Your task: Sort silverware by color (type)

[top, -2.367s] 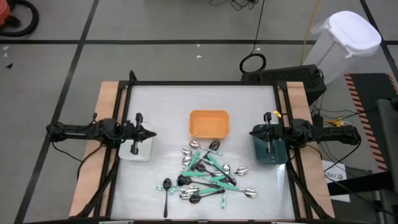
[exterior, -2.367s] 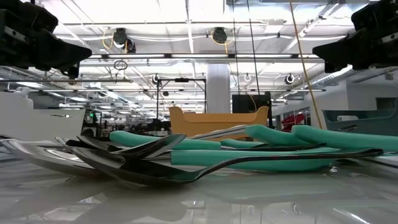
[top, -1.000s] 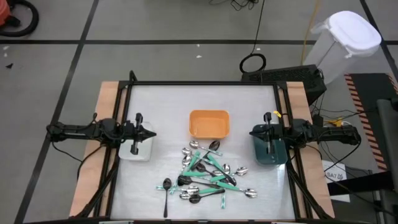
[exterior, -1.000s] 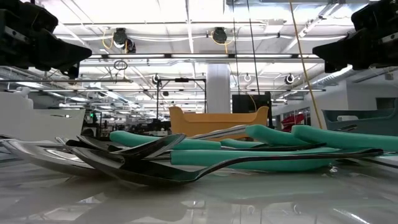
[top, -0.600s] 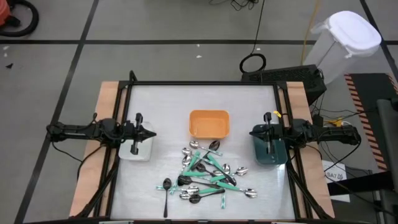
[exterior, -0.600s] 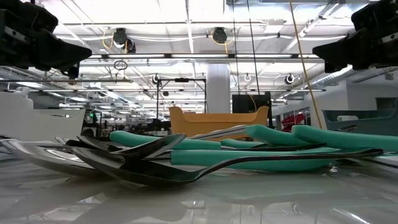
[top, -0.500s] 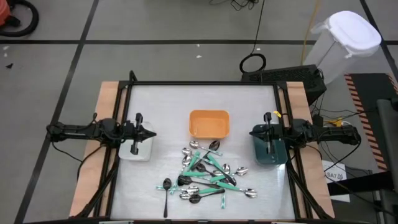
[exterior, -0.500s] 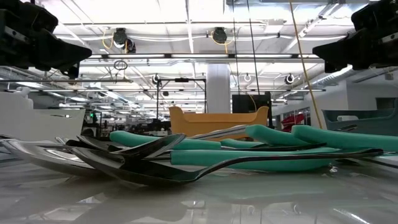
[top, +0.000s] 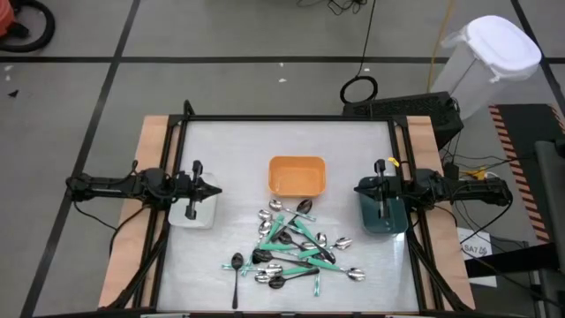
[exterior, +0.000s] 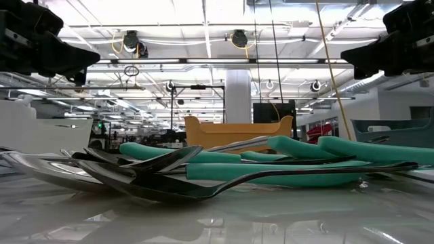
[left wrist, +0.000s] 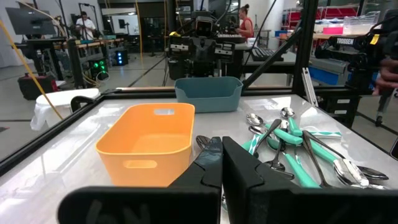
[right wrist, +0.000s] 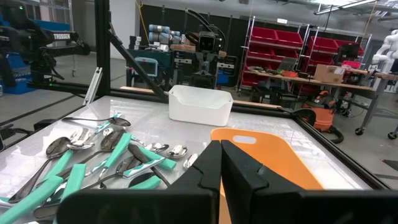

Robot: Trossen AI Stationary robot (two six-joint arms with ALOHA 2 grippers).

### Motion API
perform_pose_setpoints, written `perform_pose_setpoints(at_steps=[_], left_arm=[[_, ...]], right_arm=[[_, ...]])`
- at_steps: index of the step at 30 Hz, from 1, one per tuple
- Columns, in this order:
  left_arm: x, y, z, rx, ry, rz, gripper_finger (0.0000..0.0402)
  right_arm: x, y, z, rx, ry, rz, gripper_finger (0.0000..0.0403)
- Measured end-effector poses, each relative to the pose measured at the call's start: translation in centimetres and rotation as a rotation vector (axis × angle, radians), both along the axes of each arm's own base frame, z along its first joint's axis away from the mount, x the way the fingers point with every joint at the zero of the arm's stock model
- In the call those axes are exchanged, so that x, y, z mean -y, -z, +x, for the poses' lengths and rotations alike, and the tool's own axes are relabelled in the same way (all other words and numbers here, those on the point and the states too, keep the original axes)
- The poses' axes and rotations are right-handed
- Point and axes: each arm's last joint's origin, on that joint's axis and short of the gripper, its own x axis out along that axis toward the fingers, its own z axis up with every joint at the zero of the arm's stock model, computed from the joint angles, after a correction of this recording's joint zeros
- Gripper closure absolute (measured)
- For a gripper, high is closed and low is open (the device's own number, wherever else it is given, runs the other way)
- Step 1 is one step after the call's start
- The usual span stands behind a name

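The silverware [top: 296, 243] lies in a loose heap on the white table, toward its near edge. Its shiny spoons have teal-green or black handles and cross over one another [exterior: 224, 173]. One black spoon [top: 237, 268] lies apart on the heap's left. My left gripper [top: 215, 188] hangs shut over the table's left side, pointing level at the middle [left wrist: 222, 163]. My right gripper [top: 357, 187] hangs shut over the right side, facing it [right wrist: 221, 167]. Both are well clear of the heap and hold nothing.
An orange bin [top: 297, 176] stands just beyond the heap at the table's middle. A white bin [top: 194, 215] sits under my left gripper and a dark teal bin [top: 381, 216] under my right. Black frame rails [top: 287, 119] edge the table. People stand in the room beyond [left wrist: 246, 23].
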Motion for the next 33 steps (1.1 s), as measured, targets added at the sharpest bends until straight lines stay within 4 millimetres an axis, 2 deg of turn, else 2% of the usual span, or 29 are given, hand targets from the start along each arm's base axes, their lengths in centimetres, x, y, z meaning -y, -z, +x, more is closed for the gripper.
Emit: perform_pose_setpoints(at_steps=[10,20,24,28,33], left_arm=[[0.0,0.0,0.0,0.000,0.000,0.000,0.0401],[0.0,0.0,0.0,0.000,0.000,0.000,0.0401],[0.0,0.0,0.0,0.000,0.000,0.000,0.0401],[0.0,0.0,0.0,0.000,0.000,0.000,0.0401],[0.0,0.0,0.0,0.001,0.000,0.000,0.0401]], right_arm=[[0.0,0.0,0.0,0.001,0.001,0.000,0.0397],[0.0,0.1,0.1,-0.037,0.011,-0.085,0.0397],[0.1,-1.8,0.0,-0.010,0.043,-0.063,0.0397],[0.2,-3.5,0.0,-0.058,0.058,-0.056,0.0397],[0.2,-6.5,0.2,-0.143,0.057,-0.062,0.0397]])
